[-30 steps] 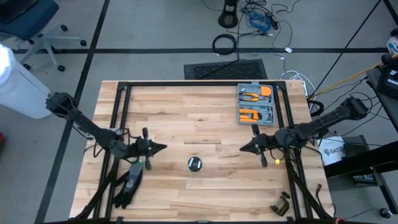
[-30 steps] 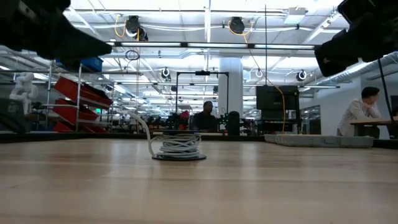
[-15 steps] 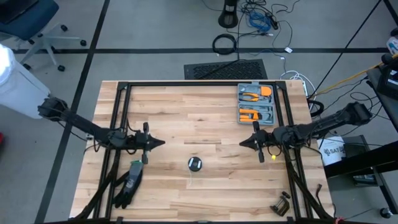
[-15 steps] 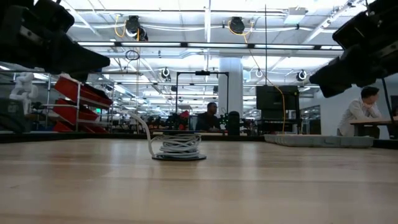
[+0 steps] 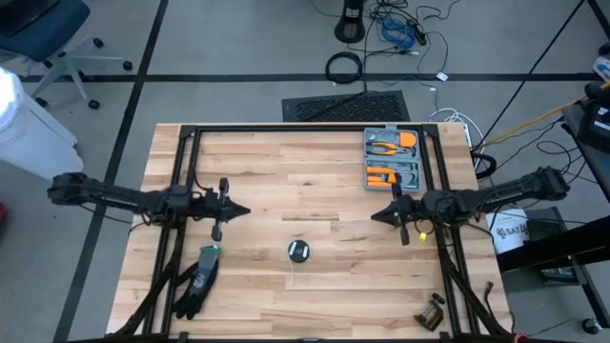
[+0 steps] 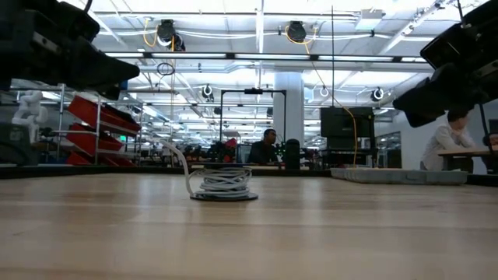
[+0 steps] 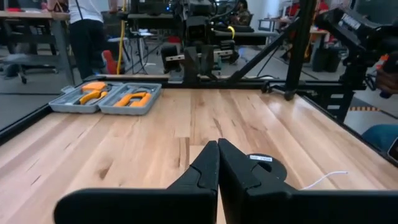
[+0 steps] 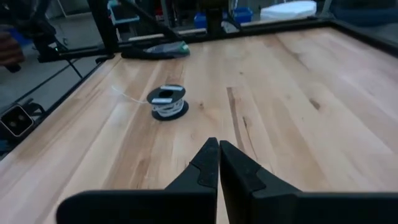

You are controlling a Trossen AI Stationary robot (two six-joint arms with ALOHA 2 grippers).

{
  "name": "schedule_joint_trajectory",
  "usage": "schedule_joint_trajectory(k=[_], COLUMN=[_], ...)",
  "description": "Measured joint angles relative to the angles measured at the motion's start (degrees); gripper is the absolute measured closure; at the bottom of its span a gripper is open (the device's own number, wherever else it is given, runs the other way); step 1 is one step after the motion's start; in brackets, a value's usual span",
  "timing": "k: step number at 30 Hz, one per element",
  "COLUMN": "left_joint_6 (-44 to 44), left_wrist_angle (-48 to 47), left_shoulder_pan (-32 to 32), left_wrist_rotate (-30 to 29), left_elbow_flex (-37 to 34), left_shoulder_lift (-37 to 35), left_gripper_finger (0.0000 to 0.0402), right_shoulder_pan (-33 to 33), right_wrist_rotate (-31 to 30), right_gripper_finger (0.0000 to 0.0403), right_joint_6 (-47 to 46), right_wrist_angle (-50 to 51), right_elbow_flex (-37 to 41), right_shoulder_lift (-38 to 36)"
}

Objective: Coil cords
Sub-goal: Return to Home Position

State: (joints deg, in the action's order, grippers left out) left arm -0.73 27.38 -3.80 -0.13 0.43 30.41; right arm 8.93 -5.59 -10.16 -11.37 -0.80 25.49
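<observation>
Both grippers are empty and clear of the cord (image 5: 298,251), so the winding looks done and the step in hand reads as the retreat to rest. The cord sits as a small round bundle on the table (image 5: 286,181), roughly midway between the two gripper tips and a little off their line. In the low view it stands flat, white turns stacked on a dark base. A short loose end (image 7: 326,179) trails from it on the wood. Nothing touches it.

What comes next, as I judge it, asks for no grasp at all. Each arm only has to fold away to its own side without sweeping over the cord or snagging the loose end.

The left gripper (image 5: 238,211) hangs above the table's left half and points inward, its arm stretched long and nearly level from beyond the left edge. Its wrist view shows the fingers (image 7: 202,171) pressed together with nothing between. The right gripper (image 5: 376,216) mirrors it from the right, arm likewise drawn out low and straight, fingers (image 8: 202,168) closed on each other and holding nothing. Each is well apart from the cord. A tool case (image 5: 393,159) lies beyond the right gripper, away from the cord, and a glove (image 5: 198,281) lies near the left arm
</observation>
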Motion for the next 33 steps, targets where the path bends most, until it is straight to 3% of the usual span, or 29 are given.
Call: schedule_joint_trajectory(k=[7, 17, 28, 33], left_joint_6=[-0.21, -3.3, -1.6, -1.79], left_wrist_angle=[-5.27, -17.96, -26.18, -26.41], left_shoulder_pan=[3.23, 1.33, 1.03, 1.03], left_wrist_rotate=[2.52, 2.81, -1.37, -1.37], left_elbow_flex=[0.0, 0.0, 0.0, 0.02], left_shoulder_lift=[-6.42, -17.75, -30.33, -30.4], left_gripper_finger=[0.0398, 0.0401, 0.0401, 0.0401], right_shoulder_pan=[0.0, 0.02, 0.0, 0.0], right_wrist_rotate=[-0.02, -0.49, -2.05, -1.96], right_gripper_finger=[0.0403, 0.0403, 0.0403, 0.0403], right_joint_6=[0.73, 2.4, 4.43, 4.5], right_wrist_angle=[5.73, 9.37, 9.24, 9.26], right_elbow_flex=[-0.02, -0.04, -0.09, -0.09], right_shoulder_lift=[-8.07, -18.69, -21.39, -21.72])
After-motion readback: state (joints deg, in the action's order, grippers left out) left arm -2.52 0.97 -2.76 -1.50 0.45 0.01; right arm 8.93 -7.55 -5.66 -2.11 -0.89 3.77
